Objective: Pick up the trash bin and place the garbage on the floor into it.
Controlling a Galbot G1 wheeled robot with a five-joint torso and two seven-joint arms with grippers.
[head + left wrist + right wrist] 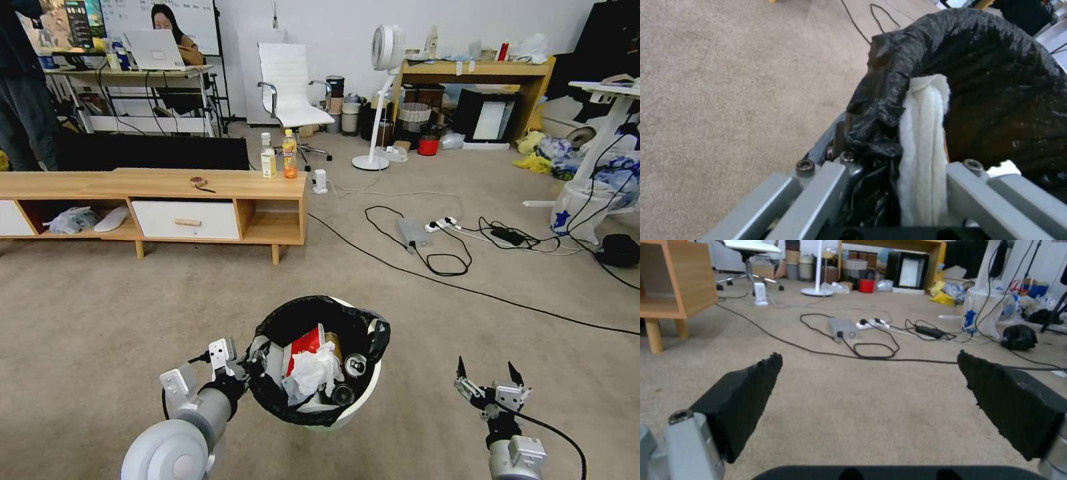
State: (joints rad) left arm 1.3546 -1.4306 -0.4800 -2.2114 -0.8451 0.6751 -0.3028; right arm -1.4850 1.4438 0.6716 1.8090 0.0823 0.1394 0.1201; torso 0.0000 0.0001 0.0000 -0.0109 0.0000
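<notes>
The trash bin (363, 400), white with a black bag folded over its rim, hangs tilted just above the floor (100, 300) in front of me. Inside it lies the garbage: a crumpled white tissue (313, 370), a red wrapper (305, 341) and a can (355, 365). My left gripper (257, 363) is shut on the bin's near-left rim. In the left wrist view its fingers (826, 180) clamp the black bag (987, 83) and white rim (925, 133). To the right of the bin, my right gripper (487, 370) hangs open over bare carpet, its pads (742, 396) spread wide apart.
A low wooden cabinet (200, 183) stands ahead on the left, with upright drink bottles (289, 155) on it. Black cables (433, 253) and a power strip (440, 225) cross the carpet ahead on the right. A white bag-lined bin with blue marks (577, 207) stands far right.
</notes>
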